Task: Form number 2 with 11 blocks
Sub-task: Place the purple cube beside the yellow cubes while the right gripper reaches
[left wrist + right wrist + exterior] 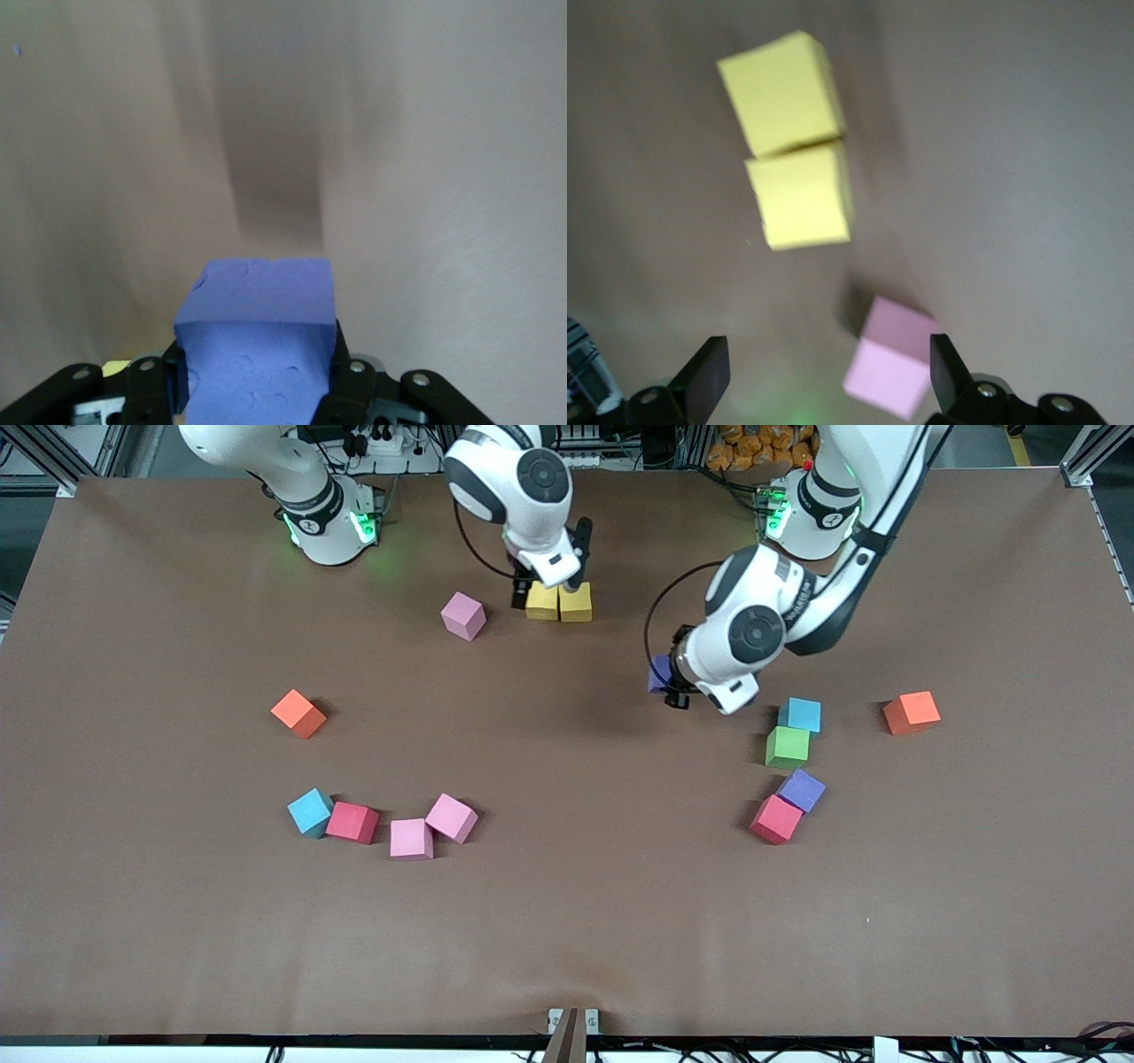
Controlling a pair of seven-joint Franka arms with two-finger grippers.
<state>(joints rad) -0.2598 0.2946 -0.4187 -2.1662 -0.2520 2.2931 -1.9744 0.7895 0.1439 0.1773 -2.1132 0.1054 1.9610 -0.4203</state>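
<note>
Two yellow cubes point(558, 601) sit side by side, touching, on the table point(567, 921) near the robot bases — start of the digit's top row, I judge.

R gripper point(551, 593) is right above the yellow pair, fingers spread wide, nothing between them; looks like a release just done.

L gripper point(666, 687) is in the air over bare table, pinching a purple cube point(657, 674) — wrist view shows the cube point(257, 345) clamped between both pads.

Key relation: the yellow pair lies toward the bases and toward the R arm's end from the held purple cube. The row's long axis runs along the table's length, so its open end on the L-arm side is the nearer slot. L arm is the one to place there.

Pink cube point(463, 615) sits beside the yellow pair, apart, toward the R arm's end.
</note>
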